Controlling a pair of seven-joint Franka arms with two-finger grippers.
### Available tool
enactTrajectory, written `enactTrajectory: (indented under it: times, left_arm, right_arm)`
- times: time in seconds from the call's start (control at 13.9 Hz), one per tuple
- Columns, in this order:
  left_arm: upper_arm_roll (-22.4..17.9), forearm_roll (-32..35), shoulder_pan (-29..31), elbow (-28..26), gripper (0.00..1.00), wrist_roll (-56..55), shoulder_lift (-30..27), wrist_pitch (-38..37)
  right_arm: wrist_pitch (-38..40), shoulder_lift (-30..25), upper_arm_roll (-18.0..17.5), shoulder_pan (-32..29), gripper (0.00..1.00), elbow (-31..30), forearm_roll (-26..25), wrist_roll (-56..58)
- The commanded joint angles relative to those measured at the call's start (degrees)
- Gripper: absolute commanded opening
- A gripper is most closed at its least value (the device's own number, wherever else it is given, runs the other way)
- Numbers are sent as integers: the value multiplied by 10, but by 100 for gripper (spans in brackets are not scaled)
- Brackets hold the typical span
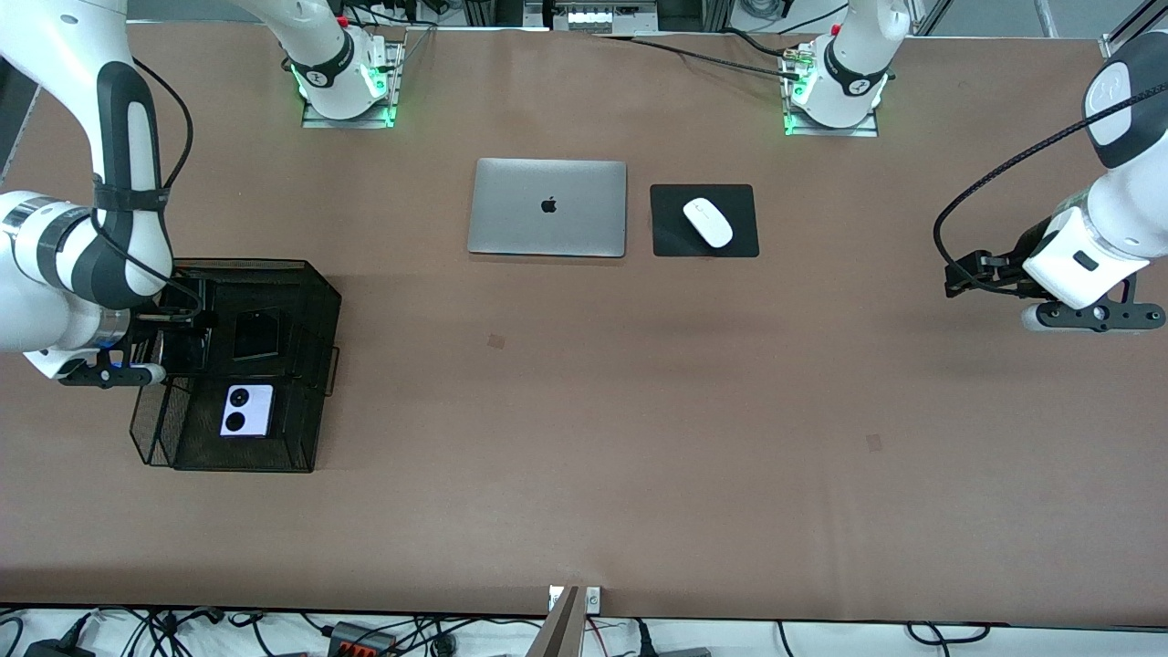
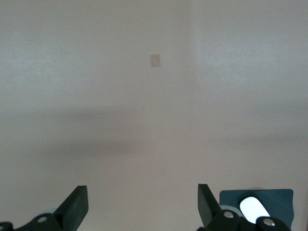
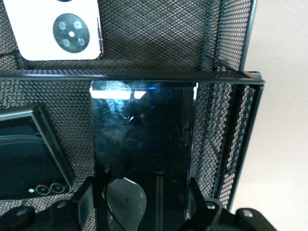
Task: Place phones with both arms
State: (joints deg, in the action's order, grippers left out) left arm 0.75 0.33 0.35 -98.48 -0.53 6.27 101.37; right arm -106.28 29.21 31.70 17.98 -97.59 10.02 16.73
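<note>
My right gripper [image 1: 185,343] is low in the black mesh basket [image 1: 315,301] at the right arm's end of the table. Its fingers [image 3: 85,198] press on both long edges of the long black slab phone [image 3: 143,139], whose tip reaches the basket's cross bar. The small squarish black phone [image 1: 258,334] lies in the basket beside the slab, also in the right wrist view [image 3: 29,159]. The lilac phone with two black circles [image 1: 246,411] lies in the basket's part nearer the front camera, also in the right wrist view [image 3: 60,29]. My left gripper [image 1: 958,276] is open and empty over bare table [image 2: 142,204].
A closed silver laptop [image 1: 547,207] and a white mouse [image 1: 708,222] on a black pad [image 1: 671,239] lie in the middle of the table near the bases. The mouse also shows in the left wrist view [image 2: 254,208].
</note>
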Motion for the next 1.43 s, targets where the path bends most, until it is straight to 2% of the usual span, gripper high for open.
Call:
enactTrajectory:
  times: [0.0,0.07,0.14,0.5,0.79,1.08,1.36]
  left_arm:
    - [0,-10,2,16,100,16,6,-13]
    - [0,-11,2,16,100,25,6,-13]
    - [0,-11,2,16,100,41,6,-13]
    - [0,-25,5,16,100,48,6,-13]
    - [0,-26,2,17,100,48,6,-14]
    - [0,-24,1,17,100,58,6,-25]
    - [0,-24,0,25,100,61,6,-29]
  right_arm:
    - [-19,-1,-3,-3,39,-3,5,11]
    - [-21,1,-3,-4,59,-2,7,11]
    - [-21,1,-3,-4,100,1,8,9]
    - [12,-12,-3,5,100,59,7,-13]
    - [85,-40,-8,16,100,141,7,-63]
    - [165,-41,-8,18,100,246,6,-61]
    - [180,-41,-8,21,100,266,8,-77]
